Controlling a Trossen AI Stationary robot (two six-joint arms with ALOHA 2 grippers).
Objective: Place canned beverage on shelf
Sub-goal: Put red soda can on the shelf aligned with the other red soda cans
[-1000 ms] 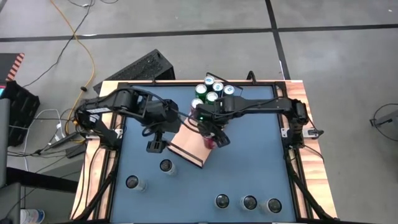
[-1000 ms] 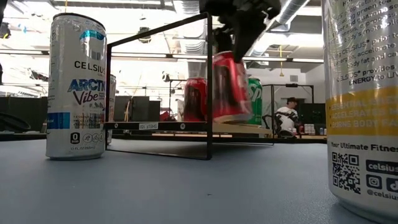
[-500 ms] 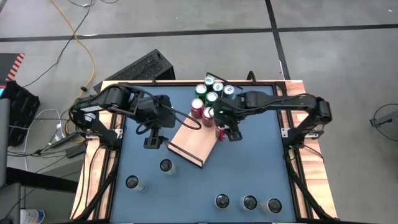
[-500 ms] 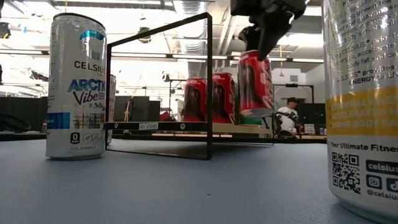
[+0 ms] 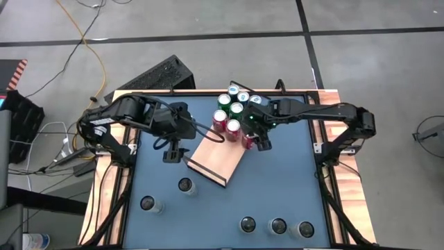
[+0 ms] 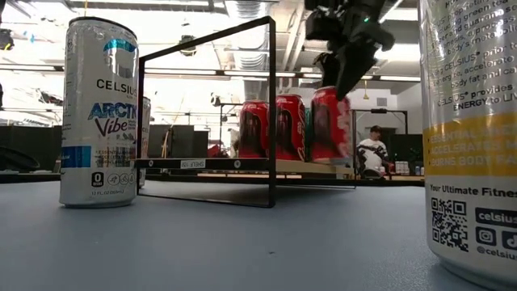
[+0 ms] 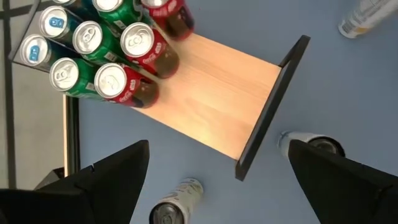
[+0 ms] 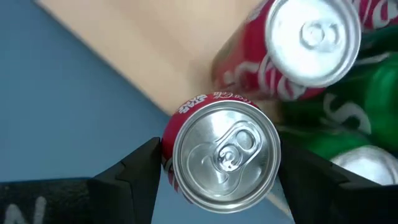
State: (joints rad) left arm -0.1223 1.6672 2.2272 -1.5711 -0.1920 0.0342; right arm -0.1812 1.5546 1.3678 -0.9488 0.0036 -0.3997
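The shelf [image 5: 215, 158] is a light-wood board with a dark lip [image 5: 207, 173], lying aslant in the table's middle; it also shows in the left wrist view [image 7: 217, 93]. Several green and red cans [image 5: 232, 111] stand at its far end. My right gripper [image 5: 258, 135] is shut on a red can [image 8: 225, 152], which is upright at the board's right edge beside two other red cans [image 6: 275, 128]. My left gripper [image 5: 171, 151] is open and empty above the table, left of the shelf. My right gripper pinches the red can's side wall near its top end [image 8: 169, 155] between its two fingers [image 8: 140, 171], one on each side. The fingers come slanting down from above [image 6: 343, 61]. The can [image 6: 329, 125] is upright, its base level with the neighbouring cans' bases on the board.
Several white Celsius cans stand on the blue tabletop: two near left [image 5: 185, 185] [image 5: 149, 204], three at the near edge [image 5: 278, 226]. A black wire rail [image 6: 271, 113] frames the shelf. A person [image 6: 373, 149] sits far behind the table.
My right gripper has carried the red can toward the table's right and far edges. The can was tilted in front of the other red cans; now it is upright beside them at the shelf's level.
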